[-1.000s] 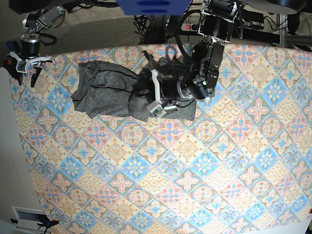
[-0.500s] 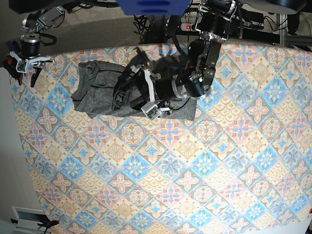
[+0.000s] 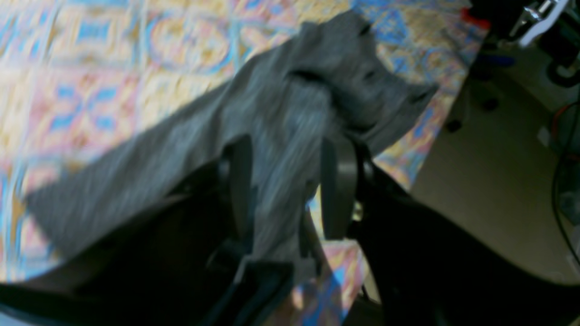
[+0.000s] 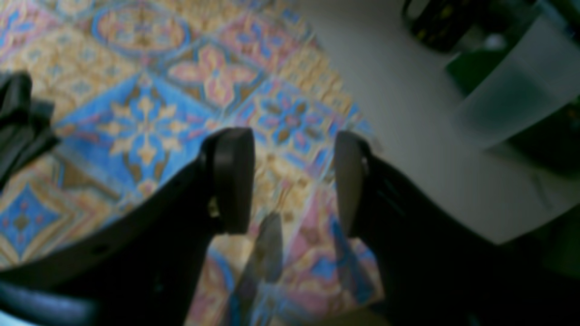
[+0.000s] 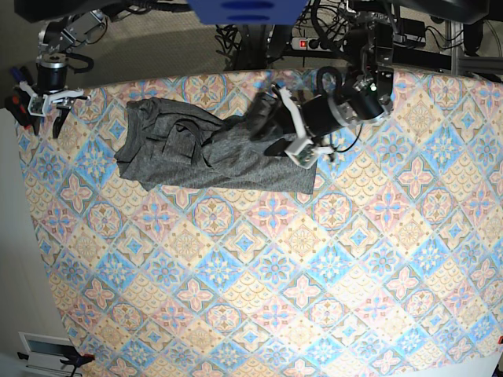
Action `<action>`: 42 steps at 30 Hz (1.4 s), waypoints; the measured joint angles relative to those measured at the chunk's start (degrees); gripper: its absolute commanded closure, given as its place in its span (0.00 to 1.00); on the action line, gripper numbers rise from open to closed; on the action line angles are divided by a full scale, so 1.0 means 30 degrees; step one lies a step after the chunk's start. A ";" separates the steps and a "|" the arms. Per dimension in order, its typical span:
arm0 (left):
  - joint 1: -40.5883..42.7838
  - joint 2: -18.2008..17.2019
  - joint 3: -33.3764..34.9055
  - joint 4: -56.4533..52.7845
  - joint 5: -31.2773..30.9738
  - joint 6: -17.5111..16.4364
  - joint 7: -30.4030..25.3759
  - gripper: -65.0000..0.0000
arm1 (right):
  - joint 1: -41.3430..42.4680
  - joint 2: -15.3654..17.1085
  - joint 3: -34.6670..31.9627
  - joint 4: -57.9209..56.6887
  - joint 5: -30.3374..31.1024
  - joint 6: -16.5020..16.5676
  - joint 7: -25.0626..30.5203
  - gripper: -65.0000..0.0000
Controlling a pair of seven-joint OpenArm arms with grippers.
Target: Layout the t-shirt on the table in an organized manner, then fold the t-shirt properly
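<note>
Garment and grippers at the laying-out stage. I see the t-shirt (image 5: 196,153) lying rumpled along the far edge of the table (image 5: 259,290), bunched into folds toward the base view's left and drawn out in a stretched band toward the left gripper (image 3: 283,190). In the left wrist view grey cloth runs up between that gripper's two pads and on toward the heap, so I read it as clenched on a fold of the t-shirt, though the picture is blurred. The right gripper (image 4: 292,181) hangs over the table's corner with its jaws apart and nothing between them; only tile print shows in the gap.

I judge the fabric light, soft and limp: it will sag, stretch and drag behind a single grip instead of sliding flat, and it offers no stiffness to push against. It should not slip much on the pads, and it is not fragile. The sensible holds, to my mind, are hems, shoulder seams or sleeve ends, one per gripper, since those give doubled cloth and let me spread the body evenly.
</note>
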 measured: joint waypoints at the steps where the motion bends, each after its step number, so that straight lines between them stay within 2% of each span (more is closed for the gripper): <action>1: 0.0175 0.0036 -0.0372 0.0000 0.0036 0.0000 0.0000 0.68 | -0.0022 0.0000 0.0000 0.0000 0.0007 0.0000 0.0000 0.58; 4: 0.0291 -0.0066 -0.0641 -0.0692 0.0029 -0.0007 -0.0007 0.68 | -0.0007 0.0087 0.0000 -0.0007 0.0015 -0.0007 0.0029 0.58; 8: 0.0080 -0.0022 -0.0109 -0.3337 0.0197 0.0131 -0.0073 0.68 | 0.0007 0.0036 -0.0007 -0.0255 0.0015 0.0000 0.0029 0.58; 13: -0.1428 -0.0015 0.3104 -0.6703 0.0240 0.0073 -0.0036 0.68 | -0.0022 0.0073 0.0000 -0.0255 0.0022 -0.0015 -0.0022 0.58; 19: -0.2382 0.0160 0.7526 -0.6972 0.0124 0.0029 -0.0947 0.68 | 0.0007 0.0058 0.0000 -0.0248 0.0022 -0.0007 0.0029 0.58; 21: -0.2601 0.0313 0.7701 -0.6965 -0.0066 -0.0211 -0.1268 0.68 | 0.0000 0.0066 0.0000 -0.0255 0.0022 -0.0015 0.0022 0.58; 26: -0.2827 0.0160 0.7380 -0.6958 0.0007 0.0117 -0.1224 0.68 | 0.0007 0.0102 0.0000 -0.0255 0.0087 -0.0015 0.0036 0.58; 30: -0.2492 -0.0233 0.6739 -0.4932 0.0204 -0.0175 -0.0889 0.68 | 0.0007 0.0044 0.0000 0.0015 0.0087 -0.0007 0.0029 0.58; 32: -0.2528 -0.0335 0.5770 -0.3344 -0.0124 -0.0131 -0.1275 0.68 | 0.0102 0.0015 0.0000 0.0299 0.0262 -0.0022 -0.0051 0.58; 36: -0.2652 -0.0350 0.3126 -0.1530 0.0117 0.0007 -0.1144 0.68 | 0.0255 0.0029 -0.0117 0.0583 0.2084 -0.0022 -0.0051 0.58; 39: -0.2586 -0.0393 0.1260 -0.0772 0.0117 -0.0015 -0.1137 0.68 | 0.0415 -0.0532 -0.0109 0.0627 0.2331 -0.0007 0.0000 0.58; 42: -0.2608 -0.1020 0.0131 -0.0765 0.0131 -0.0007 -0.1129 0.68 | 0.1217 -0.1129 0.0000 0.0605 0.2259 -0.0036 -0.0838 0.58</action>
